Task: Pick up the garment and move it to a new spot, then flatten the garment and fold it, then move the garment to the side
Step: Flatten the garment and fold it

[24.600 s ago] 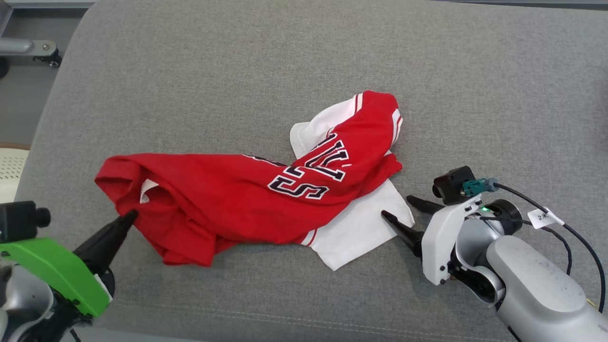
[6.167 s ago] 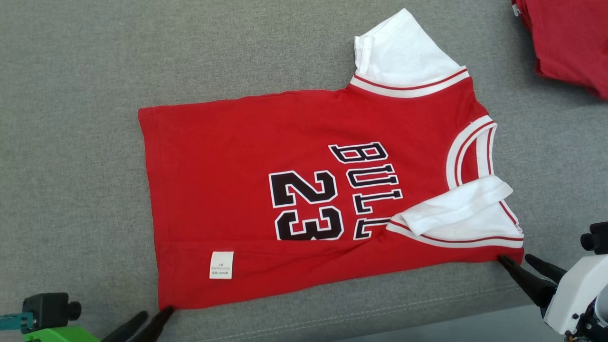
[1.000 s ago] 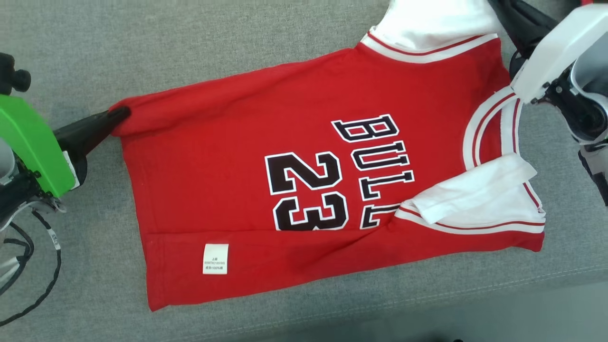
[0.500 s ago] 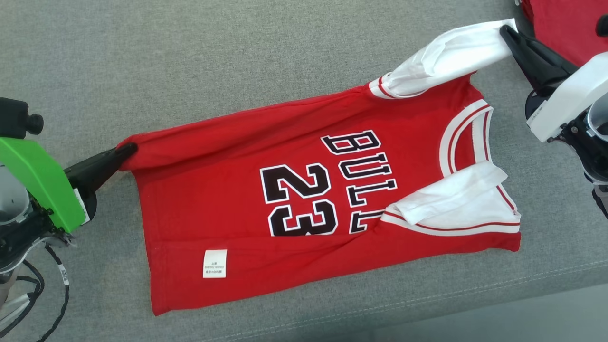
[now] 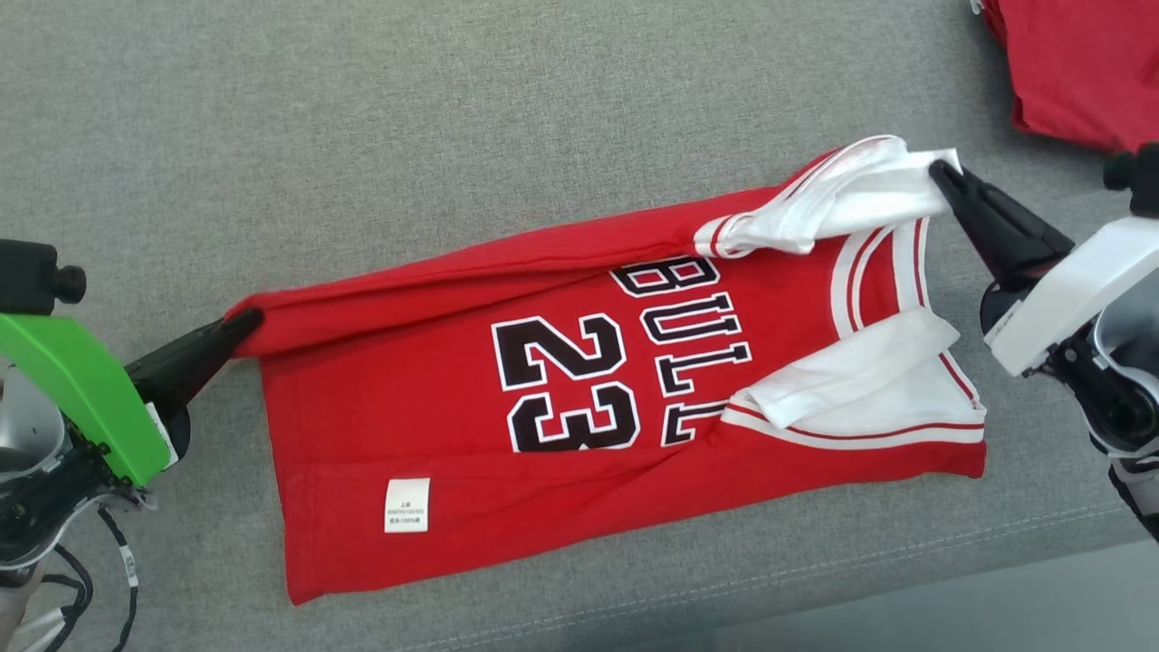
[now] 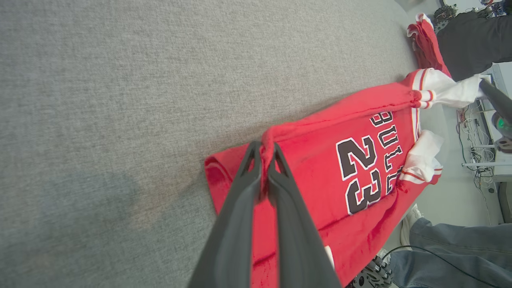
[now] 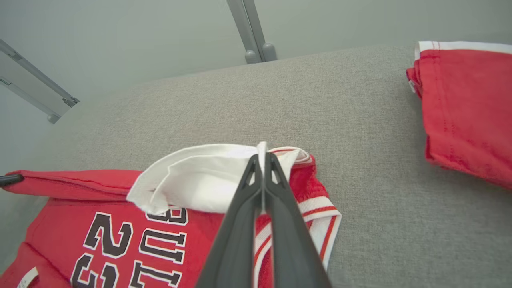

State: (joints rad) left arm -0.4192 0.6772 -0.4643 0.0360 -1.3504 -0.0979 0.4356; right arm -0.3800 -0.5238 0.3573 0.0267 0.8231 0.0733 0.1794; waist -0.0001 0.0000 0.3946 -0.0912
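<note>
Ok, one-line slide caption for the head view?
Left gripper pinches a hem corner of the red jersey, right gripper its white sleeve, far edge folded over.

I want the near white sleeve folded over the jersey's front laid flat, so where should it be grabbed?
Pinch the near sleeve at its loose corner beside the collar, coming from the robot's right: that end lies free on the jersey front.
</note>
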